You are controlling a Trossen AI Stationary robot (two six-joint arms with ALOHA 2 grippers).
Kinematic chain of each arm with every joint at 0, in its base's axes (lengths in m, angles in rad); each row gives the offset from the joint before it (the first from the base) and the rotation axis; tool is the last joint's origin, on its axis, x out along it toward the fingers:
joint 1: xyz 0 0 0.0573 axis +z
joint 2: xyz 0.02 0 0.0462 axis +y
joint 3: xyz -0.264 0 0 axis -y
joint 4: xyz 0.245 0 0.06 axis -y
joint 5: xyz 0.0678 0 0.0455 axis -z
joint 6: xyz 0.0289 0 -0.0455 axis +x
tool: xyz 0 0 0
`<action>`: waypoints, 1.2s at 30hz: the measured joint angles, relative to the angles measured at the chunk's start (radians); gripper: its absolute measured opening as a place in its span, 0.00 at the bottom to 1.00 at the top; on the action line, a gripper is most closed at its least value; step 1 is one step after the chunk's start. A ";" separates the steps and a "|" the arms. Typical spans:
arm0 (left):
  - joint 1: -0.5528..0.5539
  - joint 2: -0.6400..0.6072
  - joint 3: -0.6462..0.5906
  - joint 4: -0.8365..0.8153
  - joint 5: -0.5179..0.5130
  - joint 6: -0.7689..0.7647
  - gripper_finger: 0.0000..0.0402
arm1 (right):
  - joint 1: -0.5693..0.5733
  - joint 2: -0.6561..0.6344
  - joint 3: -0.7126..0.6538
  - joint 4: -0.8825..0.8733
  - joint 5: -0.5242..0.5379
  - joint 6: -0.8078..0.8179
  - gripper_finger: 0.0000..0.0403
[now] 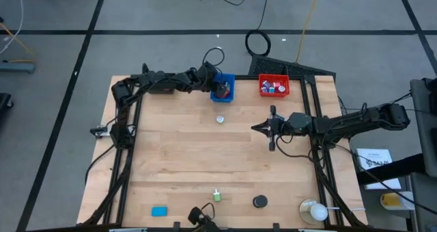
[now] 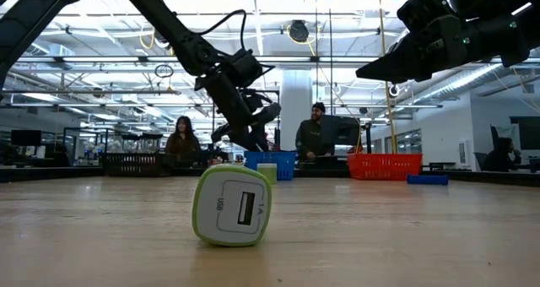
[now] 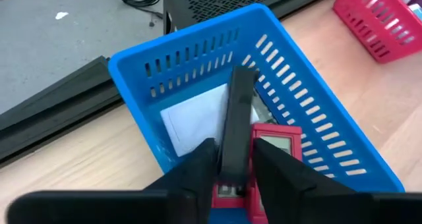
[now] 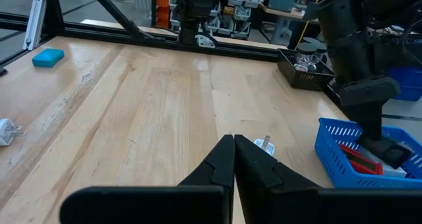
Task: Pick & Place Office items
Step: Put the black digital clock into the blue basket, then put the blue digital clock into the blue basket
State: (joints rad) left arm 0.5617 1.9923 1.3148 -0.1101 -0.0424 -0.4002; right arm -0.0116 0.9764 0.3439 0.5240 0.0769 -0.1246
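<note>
A long dark flat bar-shaped item (image 3: 236, 128) is clamped upright between the fingers of the left gripper (image 1: 217, 87), its far end already down inside the blue slotted plastic bin (image 3: 198, 59) at the table's far edge. Under it lie a white sheet (image 3: 194, 118) and a red device with a small grey screen (image 3: 277, 145). So the step in hand looks like the placing of this piece: what it calls for next is parting the fingers to let the bar drop, then lifting straight up clear of the bin wall

The red slotted bin (image 1: 274, 87) beside it already holds several small pieces. Loose on the wooden table (image 1: 177, 157) are a small white plug (image 1: 220, 119) near the middle, a green-and-white USB charger cube (image 2: 234, 208), a black disc (image 1: 259, 202) and a blue flat block (image 1: 159, 211) near the front edge

The right gripper (image 4: 233, 143) hovers over mid-table with fingers pressed together, holding nothing; the white plug lies just ahead of it, a likely next pick
</note>
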 joint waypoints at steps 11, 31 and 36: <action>0.002 -0.034 -0.001 -0.027 -0.004 0.044 0.45 | 0.000 0.000 0.000 0.000 0.000 0.000 0.00; -0.102 -0.239 -0.139 -0.079 -0.108 0.339 0.04 | 0.000 0.000 0.000 -0.012 0.000 0.004 0.00; -0.154 -0.383 -0.379 0.204 -0.103 0.356 0.04 | 0.000 0.000 0.000 -0.012 0.000 0.004 0.01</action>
State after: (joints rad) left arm 0.4075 1.6094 0.9357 0.0944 -0.1454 -0.0438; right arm -0.0116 0.9764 0.3439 0.5123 0.0769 -0.1207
